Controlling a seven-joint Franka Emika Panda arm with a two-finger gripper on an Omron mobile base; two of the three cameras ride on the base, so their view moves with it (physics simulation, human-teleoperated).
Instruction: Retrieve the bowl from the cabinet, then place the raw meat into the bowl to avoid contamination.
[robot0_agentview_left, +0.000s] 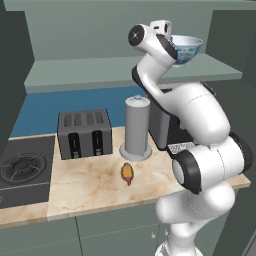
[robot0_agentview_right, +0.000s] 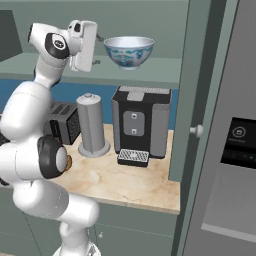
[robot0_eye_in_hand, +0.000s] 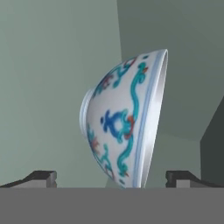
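Bowl (robot0_agentview_left: 189, 47) on cabinet shelf (robot0_agentview_left: 100, 70); raw meat (robot0_agentview_left: 127, 172) on counter (robot0_agentview_left: 90, 182).

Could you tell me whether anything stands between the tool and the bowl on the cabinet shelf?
Nothing visible does. The open tool faces the bowl directly, with only bare cabinet shelf between them.

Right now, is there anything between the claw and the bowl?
Nothing. In the hand view the bowl sits straight ahead of the open claw, with bare shelf space between them.

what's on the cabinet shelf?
One bowl, upright on the cabinet shelf, with the open end effector facing it. The arm covers part of the shelf, so that stretch is unknown.
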